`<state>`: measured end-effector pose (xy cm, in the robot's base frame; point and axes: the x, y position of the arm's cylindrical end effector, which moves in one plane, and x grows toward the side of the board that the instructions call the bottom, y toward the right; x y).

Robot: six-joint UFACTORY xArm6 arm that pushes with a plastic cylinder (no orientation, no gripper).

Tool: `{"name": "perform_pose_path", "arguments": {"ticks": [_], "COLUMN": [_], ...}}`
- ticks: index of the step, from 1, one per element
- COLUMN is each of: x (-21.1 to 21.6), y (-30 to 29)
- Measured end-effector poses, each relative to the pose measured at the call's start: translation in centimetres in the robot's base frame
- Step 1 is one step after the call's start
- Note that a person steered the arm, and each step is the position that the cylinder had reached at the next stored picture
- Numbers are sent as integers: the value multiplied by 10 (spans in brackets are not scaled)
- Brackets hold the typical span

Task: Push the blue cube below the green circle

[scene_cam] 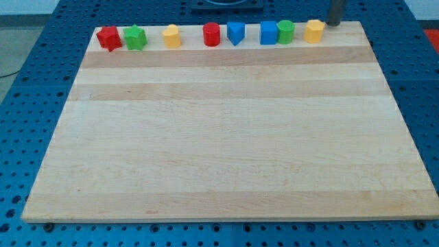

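Observation:
The blue cube stands at the top edge of the wooden board, touching the left side of the green circle. My tip is at the view's top right, just right of the yellow block, which sits right of the green circle. The tip is apart from the blue cube, with the green circle and the yellow block between them.
Along the top edge, from the view's left: a red star-like block, a green star-like block, a yellow cylinder, a red cylinder, a blue pointed block. A blue pegboard table surrounds the board.

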<state>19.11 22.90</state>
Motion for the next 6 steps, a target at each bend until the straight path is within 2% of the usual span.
{"name": "perform_pose_path", "arguments": {"ticks": [2, 3, 5, 6], "x": [0, 1, 25, 21], "y": [-127, -167, -148, -147]}}
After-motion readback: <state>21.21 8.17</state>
